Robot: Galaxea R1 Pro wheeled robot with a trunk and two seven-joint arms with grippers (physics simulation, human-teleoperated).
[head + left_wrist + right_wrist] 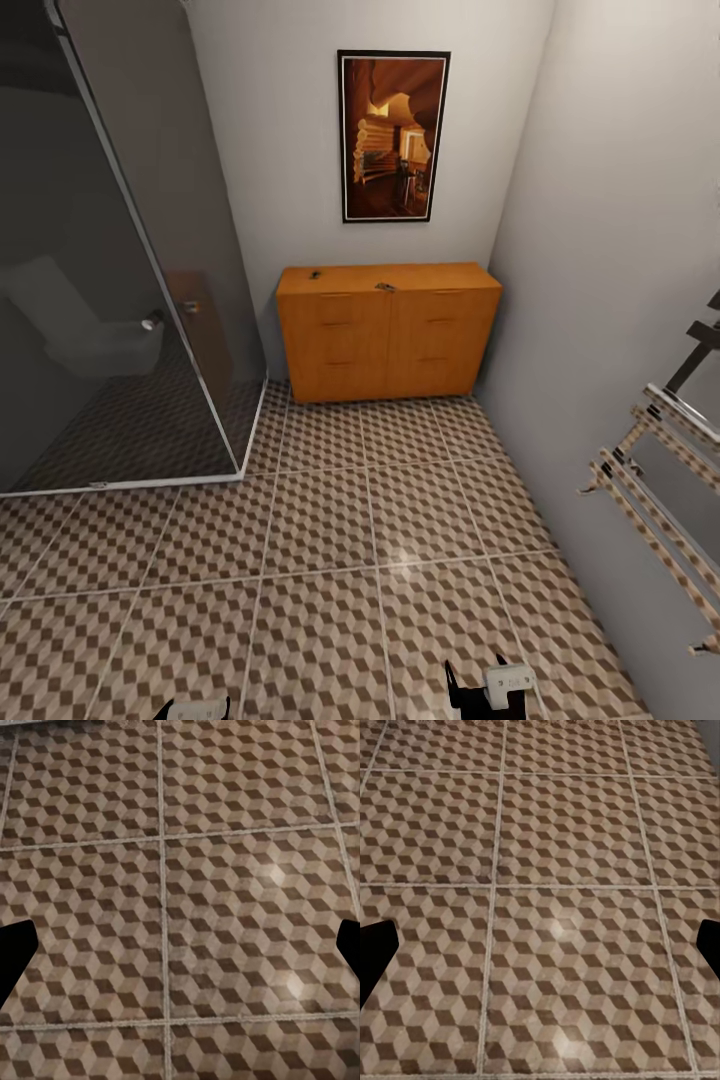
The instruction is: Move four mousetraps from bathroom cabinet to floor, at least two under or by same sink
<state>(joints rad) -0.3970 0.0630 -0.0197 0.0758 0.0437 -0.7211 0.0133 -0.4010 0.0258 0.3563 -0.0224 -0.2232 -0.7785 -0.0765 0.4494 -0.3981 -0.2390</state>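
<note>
The orange-brown cabinet (388,330) stands against the far wall, its drawers closed. Two small flat mousetraps lie on its top, one near the left end (315,273) and one at the middle front edge (385,287). The other mousetraps and the bathroom sink are out of view. The cube-patterned bathroom floor (330,540) stretches between me and the cabinet. My left gripper (192,711) and right gripper (488,688) hang low at the near edge, far from the cabinet. Both are open over bare tiles, the left gripper (180,952) and the right gripper (540,960) holding nothing.
A glass shower enclosure (130,260) fills the left side, its corner post reaching the floor near the cabinet. A towel radiator (660,470) juts from the right wall. A framed picture (393,135) hangs above the cabinet.
</note>
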